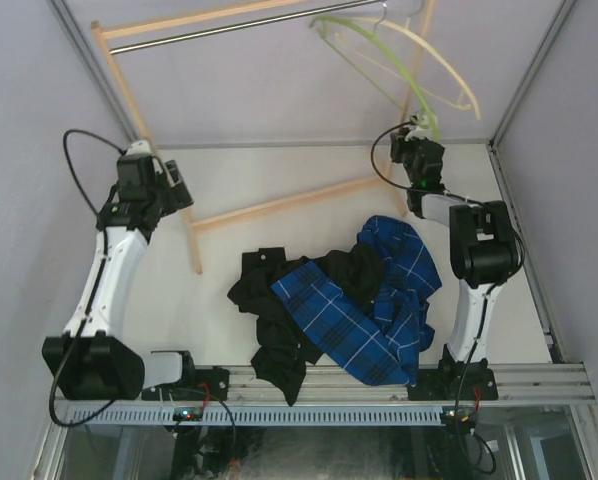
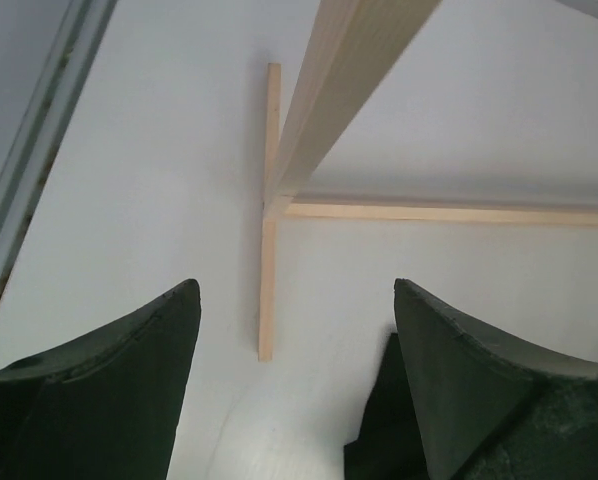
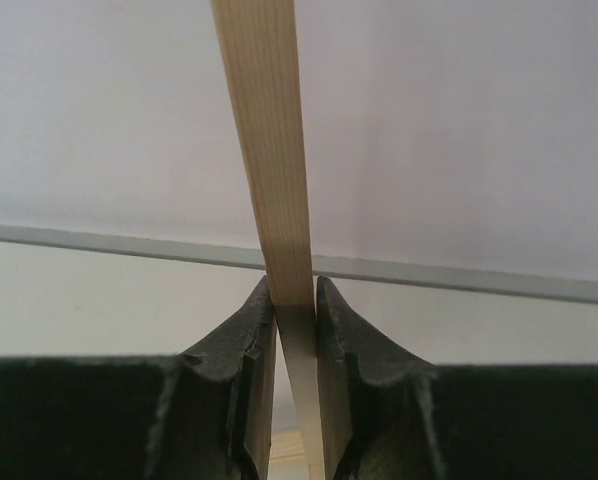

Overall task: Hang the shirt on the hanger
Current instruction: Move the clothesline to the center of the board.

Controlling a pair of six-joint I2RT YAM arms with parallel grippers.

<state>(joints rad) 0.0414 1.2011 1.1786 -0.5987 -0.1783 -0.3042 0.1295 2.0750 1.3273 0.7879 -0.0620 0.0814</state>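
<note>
- Your white table (image 1: pixel 279 170) carries a light wooden clothes rack with a silver metal rod (image 1: pixel 279 205). Everything below is placed relative to that rack.
- The blue plaid button-up shirt (image 1: pixel 379 300) lies crumpled on the table in front of the rack's low crossbar, toward its right end. It's not on any hanger.
- A plain black garment (image 1: pixel 269 290) lies in front of the crossbar, touching the shirt's left side and partly tucked under it.
- The thin lime-green hanger (image 1: pixel 429 120) hangs from the right end of the rod, with its lower tip near the rack's right post.
- A pale cream hanger (image 1: pixel 449 65) hangs just beside it on the same rod.
- Your right gripper (image 3: pixel 294 290) is clamped on the right post, with its fingers pinching the wood.
- Your left gripper (image 2: pixel 294 290) is spread wide above the foot of the left post and holds nothing.
</note>
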